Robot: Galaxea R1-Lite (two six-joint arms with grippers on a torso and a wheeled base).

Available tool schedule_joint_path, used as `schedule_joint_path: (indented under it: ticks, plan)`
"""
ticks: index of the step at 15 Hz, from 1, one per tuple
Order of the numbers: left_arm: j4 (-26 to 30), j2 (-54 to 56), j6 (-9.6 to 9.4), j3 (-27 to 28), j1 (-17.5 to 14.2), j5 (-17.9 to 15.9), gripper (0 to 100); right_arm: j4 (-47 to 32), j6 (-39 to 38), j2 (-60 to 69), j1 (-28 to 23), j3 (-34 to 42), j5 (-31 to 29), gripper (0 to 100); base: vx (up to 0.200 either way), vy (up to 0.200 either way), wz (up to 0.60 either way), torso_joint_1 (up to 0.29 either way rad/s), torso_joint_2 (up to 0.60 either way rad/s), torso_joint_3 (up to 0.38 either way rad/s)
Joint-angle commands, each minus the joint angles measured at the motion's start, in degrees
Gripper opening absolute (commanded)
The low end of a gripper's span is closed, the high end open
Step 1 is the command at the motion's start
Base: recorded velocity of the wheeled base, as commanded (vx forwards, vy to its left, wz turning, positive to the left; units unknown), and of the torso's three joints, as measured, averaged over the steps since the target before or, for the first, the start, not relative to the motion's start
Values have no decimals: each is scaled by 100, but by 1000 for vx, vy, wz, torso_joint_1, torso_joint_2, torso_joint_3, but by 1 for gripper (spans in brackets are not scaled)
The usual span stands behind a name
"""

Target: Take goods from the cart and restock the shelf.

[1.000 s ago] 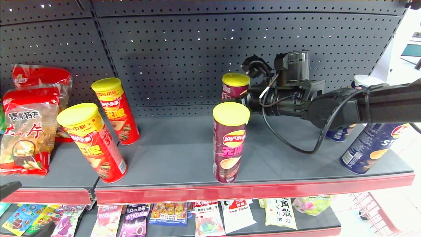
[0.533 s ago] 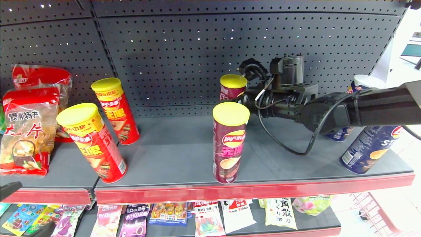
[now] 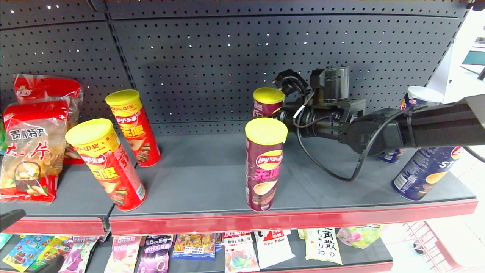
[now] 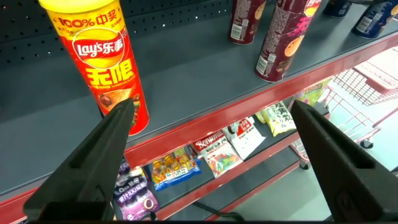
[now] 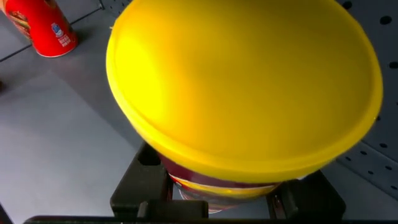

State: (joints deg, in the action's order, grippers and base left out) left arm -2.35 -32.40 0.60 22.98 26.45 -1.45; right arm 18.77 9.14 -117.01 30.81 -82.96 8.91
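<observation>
1. The right gripper [image 3: 281, 112] pinches the rear maroon chip can [image 3: 267, 101] just below its yellow lid [image 5: 242, 87].
2. This can is upright at the back of the grey shelf [image 3: 204, 170], near the pegboard and behind the front maroon chip can [image 3: 264, 167].
3. I cannot tell whether its base touches the shelf.
4. The left gripper [image 4: 211, 106] is spread wide and holds nothing, in front of the shelf's red edge near a red chip can [image 4: 102, 62].
</observation>
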Motion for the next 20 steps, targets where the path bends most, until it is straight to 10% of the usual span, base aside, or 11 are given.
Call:
schedule_joint_path:
  ticks: [1,2,20]
  plan:
    - [-2,-20,2,-4,9,4,100,-23,0,20,13,52,-3,0,0,0,0,0,0,0]
    - [-2,-20,2,-4,0,-4,100,-23,0,11,13,43,-3,100,0,0,0,0,0,0]
    - [-2,67,-7,-215,9,-66,100,4,-361,1198,-110,1537,-663,100,0,0,0,0,0,0]
